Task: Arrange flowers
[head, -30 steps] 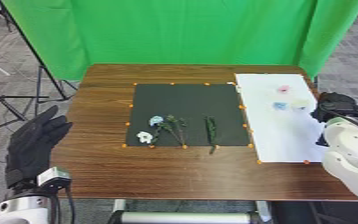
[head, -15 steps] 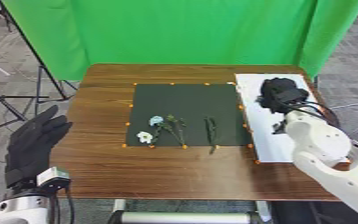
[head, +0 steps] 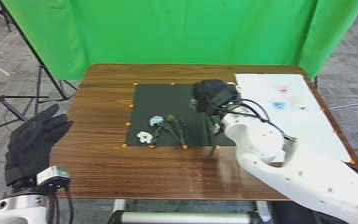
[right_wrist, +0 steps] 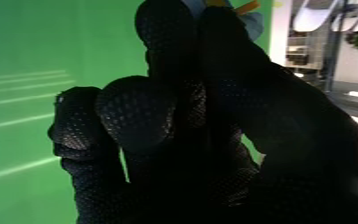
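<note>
My right hand (head: 214, 94) is over the right part of the black mat (head: 171, 95). In the right wrist view, the thumb and fingers of the right hand (right_wrist: 220, 75) pinch a pale blue flower (right_wrist: 254, 25) with a bit of orange. On the mat lie a light blue flower (head: 156, 120), a white flower (head: 145, 137) and green stems (head: 181, 131); a leafy sprig is partly covered by the right arm. The white sheet holds a pink flower (head: 284, 89), a blue one (head: 280, 105) and a pale one (head: 301, 107). My left hand (head: 35, 140) stands open beside the table's left edge.
The brown table (head: 95, 165) carries the mat at its middle and the white sheet (head: 260, 82) at the right. Small orange markers edge the mat. A green curtain (head: 193, 35) hangs behind the table, and a black stand (head: 42, 82) is on the left.
My right hand has swung left from the table's right side, across the white sheet, to the black mat. The left hand has stayed still.
</note>
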